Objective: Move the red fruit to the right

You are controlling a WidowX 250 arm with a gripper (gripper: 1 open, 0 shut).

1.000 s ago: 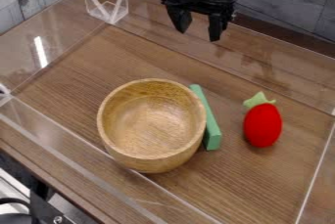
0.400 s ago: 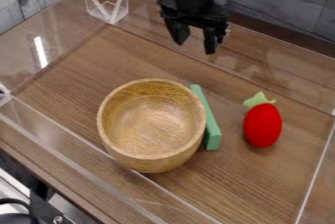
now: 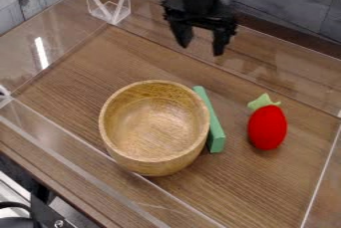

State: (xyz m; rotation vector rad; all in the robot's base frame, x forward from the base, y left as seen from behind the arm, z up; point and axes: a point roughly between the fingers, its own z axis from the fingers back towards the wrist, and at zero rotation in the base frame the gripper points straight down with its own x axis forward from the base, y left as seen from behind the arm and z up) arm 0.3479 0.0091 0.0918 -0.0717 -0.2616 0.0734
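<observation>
The red fruit (image 3: 268,125) is a small strawberry-like toy with a green leafy top, lying on the wooden table at the right. My gripper (image 3: 198,39) hangs at the top centre, well behind and to the left of the fruit, pointing steeply down. Its two black fingers stand apart with nothing between them, so it is open. It touches neither the fruit nor anything else.
A wooden bowl (image 3: 156,126) sits left of the fruit, with a flat green block (image 3: 208,118) leaning along its right side. Clear acrylic walls (image 3: 54,33) ring the table; a clear stand (image 3: 107,5) sits at the back left.
</observation>
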